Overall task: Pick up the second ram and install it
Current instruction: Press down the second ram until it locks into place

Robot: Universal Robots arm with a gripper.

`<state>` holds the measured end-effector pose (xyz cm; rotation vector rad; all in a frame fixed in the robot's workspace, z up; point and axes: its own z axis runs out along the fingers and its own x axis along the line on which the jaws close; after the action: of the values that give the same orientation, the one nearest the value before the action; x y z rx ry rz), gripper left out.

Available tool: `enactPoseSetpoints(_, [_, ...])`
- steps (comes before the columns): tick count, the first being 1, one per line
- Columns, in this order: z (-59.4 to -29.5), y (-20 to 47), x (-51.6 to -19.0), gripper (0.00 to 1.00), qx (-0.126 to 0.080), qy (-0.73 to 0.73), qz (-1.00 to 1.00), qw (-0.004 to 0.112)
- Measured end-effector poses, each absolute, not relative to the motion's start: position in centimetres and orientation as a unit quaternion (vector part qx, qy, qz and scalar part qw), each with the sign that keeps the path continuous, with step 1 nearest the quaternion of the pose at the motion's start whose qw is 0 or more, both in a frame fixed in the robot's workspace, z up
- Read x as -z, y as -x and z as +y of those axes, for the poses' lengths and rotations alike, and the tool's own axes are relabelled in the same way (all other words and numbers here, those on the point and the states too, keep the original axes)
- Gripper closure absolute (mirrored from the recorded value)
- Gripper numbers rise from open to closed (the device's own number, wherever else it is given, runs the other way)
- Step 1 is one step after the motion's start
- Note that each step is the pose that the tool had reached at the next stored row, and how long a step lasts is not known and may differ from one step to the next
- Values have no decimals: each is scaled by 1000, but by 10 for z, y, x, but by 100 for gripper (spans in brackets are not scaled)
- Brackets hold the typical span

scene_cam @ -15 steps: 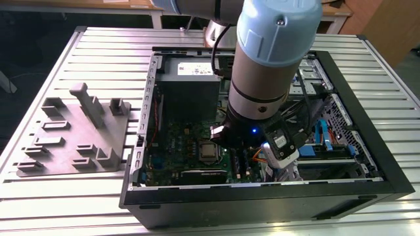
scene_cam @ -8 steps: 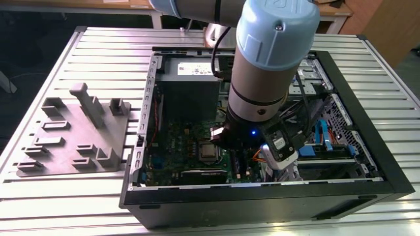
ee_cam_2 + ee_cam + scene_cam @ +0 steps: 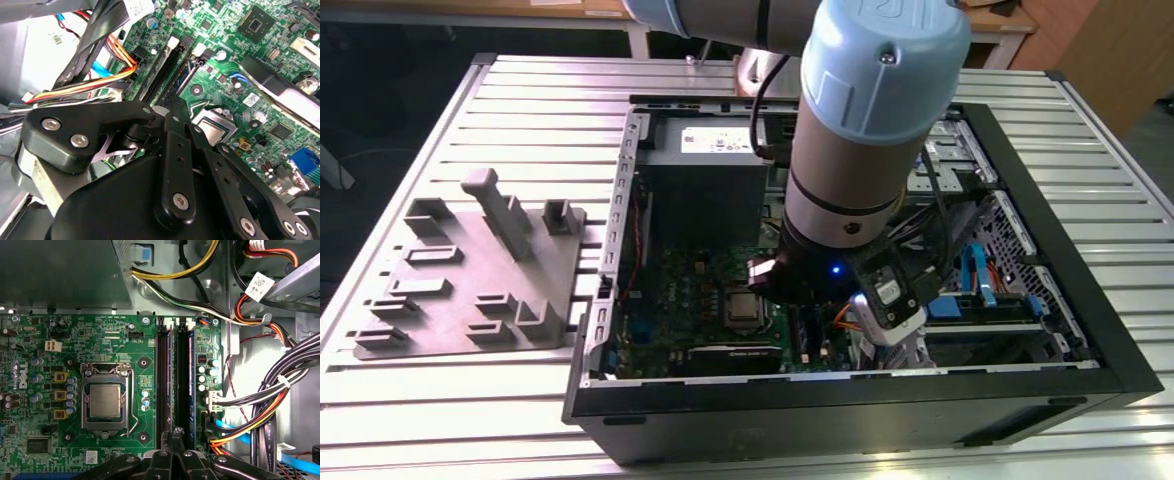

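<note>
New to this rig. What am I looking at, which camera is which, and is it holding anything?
A single robot arm reaches into an open computer case lying on a slatted metal table. The exterior view looks on from off the arm; both wrist views ride on it. A grey holder tray lies at the exterior view's left. In the first wrist view, the gripper sits over the memory slots on the green motherboard, where the second ram stands in a slot. Whether anything is gripped does not show.
</note>
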<state>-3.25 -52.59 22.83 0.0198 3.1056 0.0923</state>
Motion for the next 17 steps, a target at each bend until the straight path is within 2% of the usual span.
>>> enactPoseSetpoints(17, [-526,32,-219,90,-30,-6,999,17])
